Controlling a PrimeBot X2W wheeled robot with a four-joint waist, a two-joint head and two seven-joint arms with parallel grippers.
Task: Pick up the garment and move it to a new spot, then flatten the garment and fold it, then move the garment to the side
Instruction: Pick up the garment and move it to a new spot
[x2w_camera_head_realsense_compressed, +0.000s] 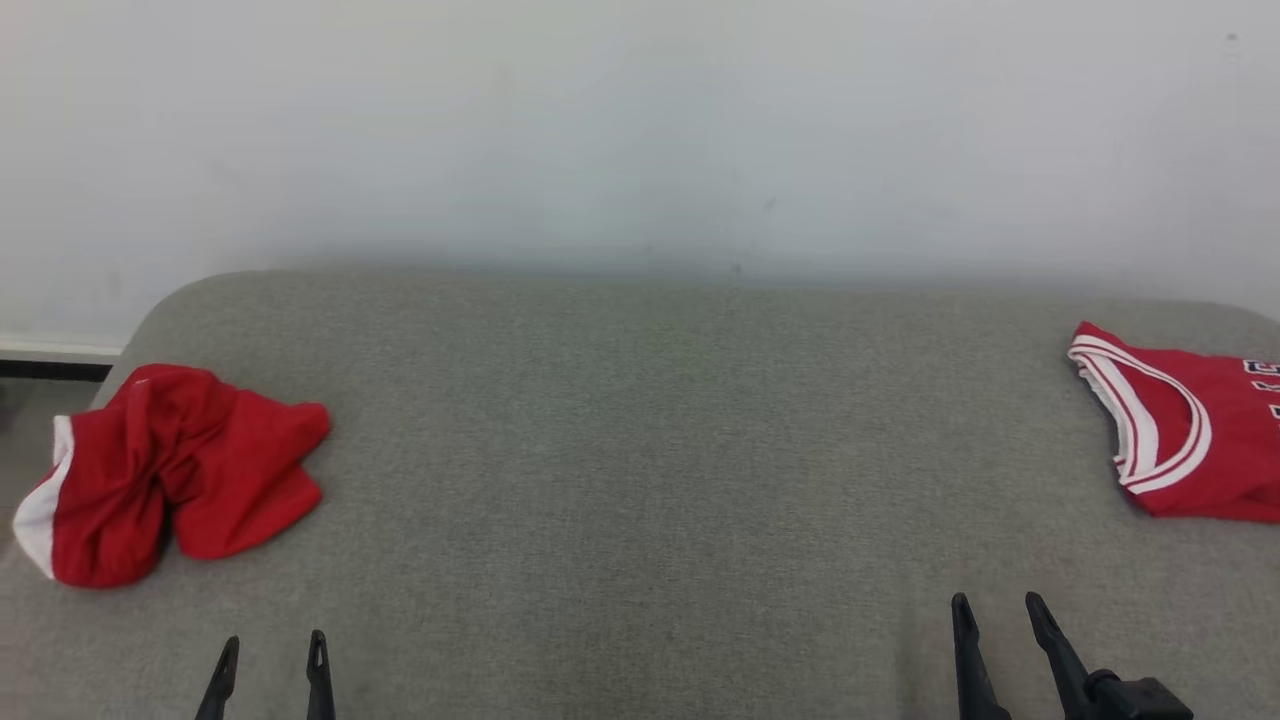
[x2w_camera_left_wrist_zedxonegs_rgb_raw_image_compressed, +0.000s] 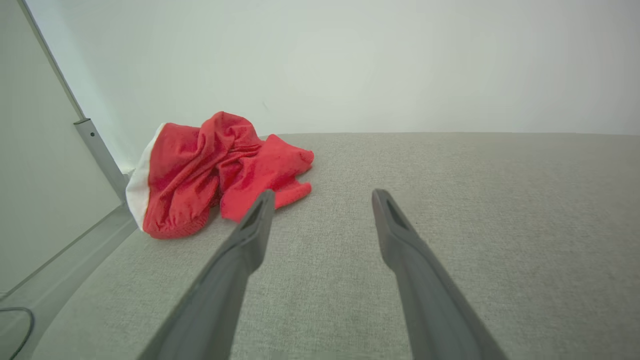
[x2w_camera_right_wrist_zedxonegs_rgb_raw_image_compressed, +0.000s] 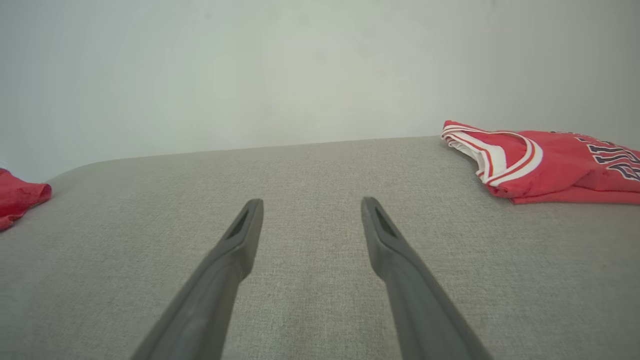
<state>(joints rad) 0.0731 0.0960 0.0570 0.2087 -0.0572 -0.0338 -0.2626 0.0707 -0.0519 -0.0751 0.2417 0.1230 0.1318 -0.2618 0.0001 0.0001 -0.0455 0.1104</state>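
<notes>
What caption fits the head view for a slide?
Open left hand and open right hand before a grey cushion: crumpled red garment left, red jersey right.

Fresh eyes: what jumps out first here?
A crumpled red garment lies heaped at the far left of the grey fabric surface. A folded red jersey with white trim lies at the right edge. The left tool and right tool hover open and empty at the front.
</notes>
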